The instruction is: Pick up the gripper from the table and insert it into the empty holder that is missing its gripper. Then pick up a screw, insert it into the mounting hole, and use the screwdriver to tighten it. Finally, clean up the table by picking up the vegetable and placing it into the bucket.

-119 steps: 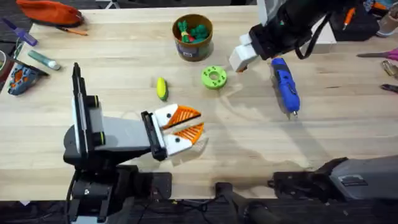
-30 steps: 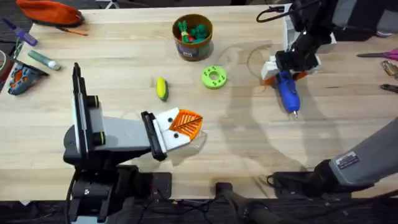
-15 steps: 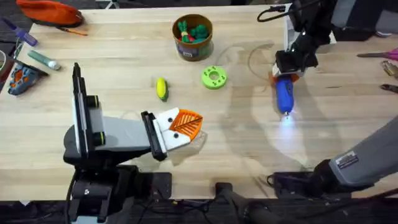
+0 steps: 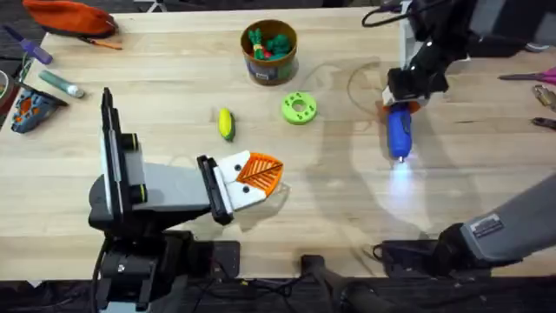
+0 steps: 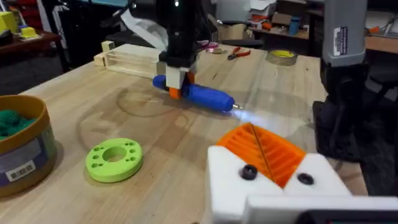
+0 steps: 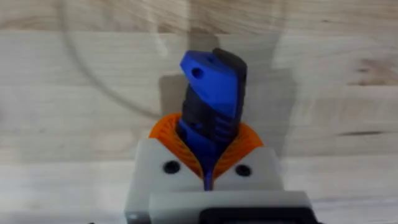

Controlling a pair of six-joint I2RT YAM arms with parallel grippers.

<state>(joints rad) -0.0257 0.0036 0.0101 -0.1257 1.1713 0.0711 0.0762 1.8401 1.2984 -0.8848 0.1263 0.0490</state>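
Note:
My right gripper [image 4: 405, 94] is shut on the rear of the blue screwdriver [image 4: 399, 132]. Its orange pads clamp the blue body [image 6: 211, 102], and the metal tip points toward me with a lit spot on the wood. From the left wrist, the screwdriver [image 5: 202, 97] slants down from that gripper [image 5: 176, 79]. My left gripper [image 4: 259, 176] is shut with nothing in it. Both white holders [image 5: 323, 177] carry ribbed orange fingertips [image 5: 264, 149], each with a dark screw head. The yellow corn [image 4: 226, 123] lies left of the green disc [image 4: 299, 108]. The bucket [image 4: 269, 65] stands at the back.
The bucket holds green and orange toy vegetables. An orange pouch [image 4: 69, 16] and markers [image 4: 61, 83] lie at the far left, and hand tools [image 4: 537, 80] sit at the right edge. A clear plastic box [image 5: 134, 60] stands behind the right gripper.
The right gripper moved from beside the green disc onto the screwdriver and shut on it; the screwdriver tilted and its tip light came on. The left gripper shut.

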